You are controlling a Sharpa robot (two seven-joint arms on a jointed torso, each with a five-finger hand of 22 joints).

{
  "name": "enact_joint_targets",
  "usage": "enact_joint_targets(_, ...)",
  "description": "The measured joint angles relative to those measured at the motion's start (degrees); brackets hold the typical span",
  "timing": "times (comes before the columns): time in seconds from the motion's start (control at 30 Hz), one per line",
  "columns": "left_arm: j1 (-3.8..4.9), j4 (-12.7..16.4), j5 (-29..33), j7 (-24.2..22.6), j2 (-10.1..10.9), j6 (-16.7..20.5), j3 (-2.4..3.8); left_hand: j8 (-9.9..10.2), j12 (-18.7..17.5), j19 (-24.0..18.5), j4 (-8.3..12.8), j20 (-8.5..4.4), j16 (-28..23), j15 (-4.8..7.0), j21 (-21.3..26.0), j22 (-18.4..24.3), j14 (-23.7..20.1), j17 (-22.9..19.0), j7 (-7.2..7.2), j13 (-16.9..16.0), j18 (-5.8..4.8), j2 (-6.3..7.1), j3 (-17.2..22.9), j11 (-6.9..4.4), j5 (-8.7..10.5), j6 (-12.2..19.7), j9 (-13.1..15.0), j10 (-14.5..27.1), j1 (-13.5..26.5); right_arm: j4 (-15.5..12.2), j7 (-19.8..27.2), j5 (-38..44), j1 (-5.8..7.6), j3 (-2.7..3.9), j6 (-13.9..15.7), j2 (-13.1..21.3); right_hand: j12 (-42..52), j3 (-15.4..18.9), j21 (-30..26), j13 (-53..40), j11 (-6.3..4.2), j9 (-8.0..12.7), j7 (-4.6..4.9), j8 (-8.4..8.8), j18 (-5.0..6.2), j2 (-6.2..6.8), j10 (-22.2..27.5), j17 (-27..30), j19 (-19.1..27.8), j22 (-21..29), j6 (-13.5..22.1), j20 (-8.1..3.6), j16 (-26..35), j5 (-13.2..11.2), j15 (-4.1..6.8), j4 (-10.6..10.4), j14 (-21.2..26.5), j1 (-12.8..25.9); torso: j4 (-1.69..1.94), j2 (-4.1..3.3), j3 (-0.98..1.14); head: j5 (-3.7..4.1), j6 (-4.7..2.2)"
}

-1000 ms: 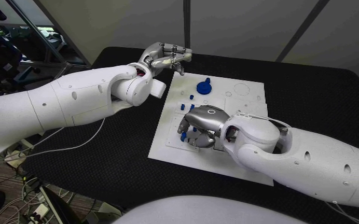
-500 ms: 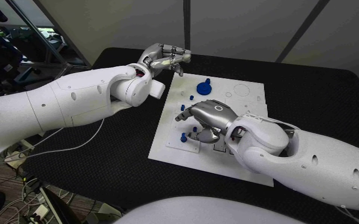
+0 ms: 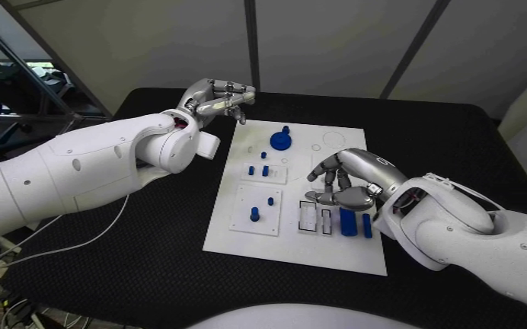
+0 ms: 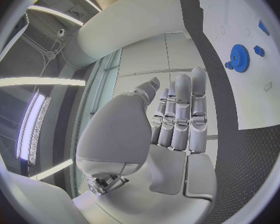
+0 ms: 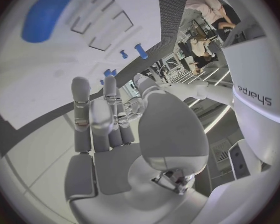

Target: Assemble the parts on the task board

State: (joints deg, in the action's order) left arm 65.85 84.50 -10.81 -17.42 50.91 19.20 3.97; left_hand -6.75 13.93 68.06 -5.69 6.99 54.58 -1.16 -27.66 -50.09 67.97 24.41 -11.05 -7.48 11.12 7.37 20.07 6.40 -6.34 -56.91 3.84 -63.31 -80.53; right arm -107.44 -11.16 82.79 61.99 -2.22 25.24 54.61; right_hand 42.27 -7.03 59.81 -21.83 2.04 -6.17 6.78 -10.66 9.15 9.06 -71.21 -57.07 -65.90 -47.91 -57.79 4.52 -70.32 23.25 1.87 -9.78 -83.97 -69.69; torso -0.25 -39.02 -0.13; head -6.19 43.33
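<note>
Task board [image 3: 330,249]: a white plate lying flat in the middle of the black table [image 3: 143,268], long side running away from the robot.
Slots: two narrow upright recesses near the board's near edge; the slot toward the robot's left [image 3: 308,217] looks unfilled, and I cannot tell about the one beside it.
Blue bars [image 3: 347,222]: two long blue parts lie just beside those slots, on the side of the robot's right arm, one wide and one thin.
Small plate [image 3: 255,209]: a raised white square on the board's left part, with two blue pegs [image 3: 255,213] standing upright in it.
Blue gear [image 3: 282,140]: a round toothed part at the board's far end, with a knob beside it; also seen in the left wrist view [image 4: 239,57].
Short pegs [image 3: 258,170]: two small blue parts standing side by side between the gear and the small plate.
Right hand [image 3: 346,178]: over the board's middle, just behind the blue bars, fingers bent downward, holding nothing; its wrist view shows several fingers [image 5: 96,117] bent and close together.
Left hand [image 3: 216,99]: raised past the board's far left corner, over the table, fingers curled together; I cannot tell whether anything is pinched between them.
Surface: black textured table under the board.
Room: pale wall panels with dark seams behind the table.
</note>
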Motion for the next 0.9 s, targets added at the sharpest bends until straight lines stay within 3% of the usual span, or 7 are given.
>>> enact_joint_targets(0.07,0.0,0.1,0.0,0.0,0.1,0.0,-0.07,0.0,0.0,0.0,0.0,0.0,0.0,0.0,0.0,0.0,0.0,0.0,0.0,0.0,0.01,0.0,0.0,0.0,0.0,0.0,0.0,0.0,0.0,-0.7,-0.9,-2.1,0.0,-0.02,0.1,2.2,13.9,2.8,2.4,-16.1,-0.4,-0.2,-0.08,-1.63,-1.22,-0.72,-0.6,-4.7,-2.3,-3.2,-0.1,-0.26,-3.2,0.7,0.71,-1.9,-0.1,-0.7,-0.18,0.08,-0.06,1.32,-0.16)
enact_joint_targets(0.17,0.0,0.2,0.0,0.0,0.3,0.1,-0.13,0.0,0.0,0.0,0.0,0.0,0.0,0.0,0.0,0.0,0.0,0.0,0.0,0.0,0.0,0.0,0.0,0.0,0.0,0.0,0.0,0.0,0.0,-1.4,-2.4,-4.1,-0.02,-0.04,0.2,5.3,24.4,5.4,5.6,-29.7,-0.46,-0.4,-0.07,-3.26,-1.37,-1.49,-2.7,-10.1,-4.9,-7.5,-0.1,-0.55,-6.8,0.7,0.71,-3.8,-0.1,-1.5,-0.42,0.15,-0.11,3.08,-0.38)
enact_joint_targets(0.2,0.0,0.3,0.0,0.0,0.3,0.1,-0.17,0.0,0.0,0.0,0.0,0.0,0.0,0.0,0.0,0.0,0.0,0.0,0.0,0.0,0.0,0.0,0.0,0.0,0.0,0.0,0.0,0.0,0.0,-1.7,-2.8,-4.5,-0.07,-0.04,0.3,6.1,26.5,6.1,6.6,-32.8,-0.42,-0.5,-0.19,-3.68,-2.08,-1.79,-3.5,-11.5,-5.7,-8.8,0.0,-0.54,-7.8,0.7,0.71,-4.2,-0.1,-1.8,-0.51,0.18,-0.12,3.61,-0.37)
enact_joint_targets(0.4,-0.03,0.5,0.0,-0.1,0.4,0.2,-0.32,0.0,0.0,0.0,0.0,0.0,0.0,0.0,0.0,0.0,0.0,0.0,0.0,0.0,0.01,0.0,0.0,0.0,0.0,0.0,0.0,0.0,0.0,-3.8,-5.7,-5.2,-1.62,-0.07,1.3,10.2,31.8,8.7,10.1,-41.3,-0.5,-0.7,-0.3,-5.15,-2.15,-2.08,-5.8,-16.0,-7.8,-13.4,0.2,-0.73,-10.8,0.7,0.7,-6.2,-0.1,-2.8,-1.13,0.38,0.08,6.19,0.21)
enact_joint_targets(0.47,-0.03,0.7,0.0,-0.1,0.5,0.2,-0.38,0.0,0.0,0.0,0.0,0.0,0.0,0.0,0.0,0.0,0.0,0.0,0.0,0.0,0.01,0.0,0.0,0.0,0.0,0.0,0.0,0.0,0.0,-4.5,-6.7,-5.1,-2.79,-0.08,1.8,11.2,32.1,9.6,10.3,-41.7,-0.5,-0.7,-0.42,-5.3,-2.96,-2.08,-5.8,-16.4,-8.0,-13.7,0.3,-0.55,-10.8,0.7,0.7,-6.6,-0.1,-2.8,-1.31,0.46,0.09,6.7,0.44)
enact_joint_targets(0.6,-0.05,1.0,0.0,-0.1,0.5,0.3,-0.47,0.0,0.2,0.0,0.0,0.0,0.0,0.0,0.2,0.0,0.0,0.0,0.0,0.0,0.0,0.0,0.0,0.0,0.0,0.0,0.0,0.0,0.0,-5.4,-9.1,-4.5,-5.18,-0.21,2.9,11.8,30.7,12.1,9.7,-40.3,-0.19,-0.7,-0.23,-5.3,-2.95,-1.46,-5.0,-15.7,-7.9,-12.6,1.5,-0.39,-10.8,0.7,0.7,-6.9,-0.1,-2.1,-1.67,0.62,0.08,7.36,0.86)
enact_joint_targets(0.9,-0.39,1.3,0.0,-0.2,0.7,0.3,-0.57,0.0,0.2,0.0,0.0,0.0,0.0,0.0,0.2,0.0,0.0,0.0,0.01,0.0,0.0,0.0,0.0,0.0,0.0,0.0,0.0,0.0,0.0,-5.7,-12.7,-2.0,-7.33,-0.17,4.0,10.3,30.7,12.6,9.6,-40.8,-0.2,-0.8,-0.23,-5.93,-2.95,-1.72,-5.0,-16.2,-7.8,-12.8,1.5,-0.3,-10.8,1.3,0.7,-6.9,-0.1,-1.7,-1.9,0.8,0.18,7.68,1.4)
